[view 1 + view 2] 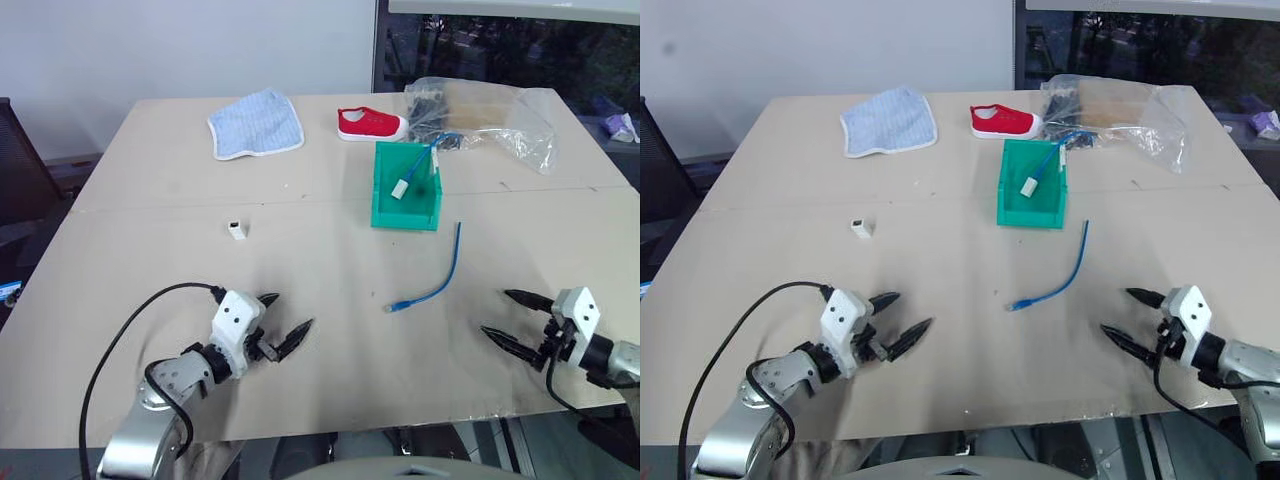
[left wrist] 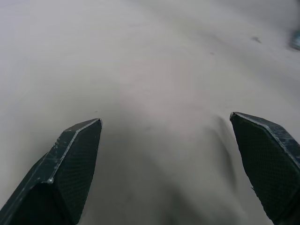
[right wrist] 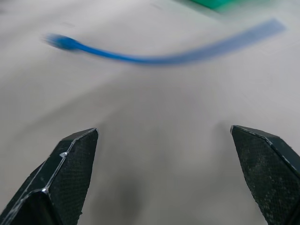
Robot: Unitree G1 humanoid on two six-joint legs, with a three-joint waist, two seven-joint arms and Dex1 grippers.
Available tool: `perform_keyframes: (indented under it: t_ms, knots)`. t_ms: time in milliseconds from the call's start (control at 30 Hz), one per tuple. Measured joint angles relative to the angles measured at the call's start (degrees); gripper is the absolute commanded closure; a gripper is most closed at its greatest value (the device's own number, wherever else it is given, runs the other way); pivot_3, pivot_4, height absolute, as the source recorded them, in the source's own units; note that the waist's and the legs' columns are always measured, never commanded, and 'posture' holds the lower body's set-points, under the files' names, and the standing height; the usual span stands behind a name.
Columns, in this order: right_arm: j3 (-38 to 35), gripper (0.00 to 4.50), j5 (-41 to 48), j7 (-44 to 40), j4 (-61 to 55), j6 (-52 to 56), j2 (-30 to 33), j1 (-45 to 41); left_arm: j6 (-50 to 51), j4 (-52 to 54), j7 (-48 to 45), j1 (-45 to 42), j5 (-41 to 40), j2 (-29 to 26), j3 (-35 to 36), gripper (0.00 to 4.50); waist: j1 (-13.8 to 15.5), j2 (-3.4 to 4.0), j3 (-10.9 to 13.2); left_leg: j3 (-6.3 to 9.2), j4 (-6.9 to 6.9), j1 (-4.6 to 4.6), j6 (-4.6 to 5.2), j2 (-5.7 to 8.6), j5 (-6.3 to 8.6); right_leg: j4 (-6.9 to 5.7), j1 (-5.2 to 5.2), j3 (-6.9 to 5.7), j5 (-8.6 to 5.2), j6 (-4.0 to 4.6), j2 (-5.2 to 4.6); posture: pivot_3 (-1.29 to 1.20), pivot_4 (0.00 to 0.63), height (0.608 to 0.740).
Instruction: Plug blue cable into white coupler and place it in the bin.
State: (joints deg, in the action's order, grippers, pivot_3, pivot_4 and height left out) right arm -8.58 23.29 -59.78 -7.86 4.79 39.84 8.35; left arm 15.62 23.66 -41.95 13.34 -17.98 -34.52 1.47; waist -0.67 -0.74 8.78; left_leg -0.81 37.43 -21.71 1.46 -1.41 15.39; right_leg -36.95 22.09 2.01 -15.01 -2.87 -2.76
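The blue cable (image 1: 436,281) lies loose on the table (image 1: 150,250), in a soft curve, a little toward the right edge, near the front of the green bin (image 1: 405,190). The bin sits past the middle of the table, toward the far edge, with a paler cable and white block (image 1: 400,187) inside. The white coupler (image 1: 236,230) lies alone toward the left side. The left gripper (image 1: 282,322) is by the near edge, jaws wide apart, holding nothing. The right gripper (image 1: 512,318) is by the near right corner, jaws wide apart too. No words can be read on anything
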Motion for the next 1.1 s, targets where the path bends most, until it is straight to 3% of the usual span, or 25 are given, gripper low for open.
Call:
perform_keyframes:
  t_ms: [167, 333, 433, 700, 867, 1100]
  knots:
    - [10.39, 0.03, -3.76, -1.11, -3.05, 3.49, 0.13, -10.65, -2.22, -0.08, -11.08, -8.97, -1.27, -6.39, -2.32, 0.00, 0.00, -0.06, 0.04, 0.03, 0.05, -0.05, 0.00, 0.00, -0.01, -0.04, 0.05, -0.05, 0.03, -0.01, 0.03, 0.00, 0.150, 0.740]
    - [20.50, 0.03, -9.65, -4.06, 2.34, 5.20, -0.65, -20.60, -2.28, -1.39, -21.35, -14.73, -4.58, -9.26, -4.49, 0.00, 0.03, -0.15, 0.09, 0.02, 0.06, -0.51, 0.00, 0.07, -0.01, -0.02, 0.50, -0.08, 0.14, -0.20, 0.00, 0.00, 0.150, 0.740]
    - [22.92, 0.78, -11.27, -5.12, 5.64, 5.71, -1.56, -24.13, -2.29, -2.29, -24.75, -16.55, -5.28, -10.46, -4.71, 0.00, 0.04, -0.15, 0.10, 0.11, 0.06, -0.69, 0.00, 0.08, -0.01, -0.03, 0.65, -0.20, 0.14, -0.21, -0.01, 0.00, 0.150, 0.740]
    - [24.65, 4.47, -12.57, -8.14, 8.94, 5.09, -2.47, -28.01, -2.16, -4.31, -26.97, -17.35, -6.39, -10.47, -4.63, 0.00, 0.00, -0.16, 0.09, 0.36, 0.09, -0.74, 0.00, 0.08, -0.01, -0.17, 0.65, -0.44, 0.14, -0.21, 0.00, 0.00, 0.150, 0.740]
    - [25.55, 4.47, -13.32, -8.56, 10.71, 5.43, -4.43, -30.24, -2.15, -5.56, -26.52, -18.11, -6.33, -10.07, -4.64, 0.00, -0.37, -0.24, 0.14, 0.36, 0.28, -0.59, 0.00, 0.10, -0.01, -0.64, 0.65, -0.42, 0.13, -0.20, 0.05, 0.00, 0.150, 0.740]
    - [26.83, 4.47, -16.03, -7.86, 22.67, 3.16, -11.29, -40.28, -3.53, -12.16, -26.83, -23.96, -4.01, -7.74, -6.76, 0.00, -0.13, -0.24, 0.18, 0.39, 0.61, -0.49, -0.01, 0.12, -0.02, -0.93, 0.57, -0.42, 0.13, -0.18, 0.15, 0.00, 0.150, 0.740]
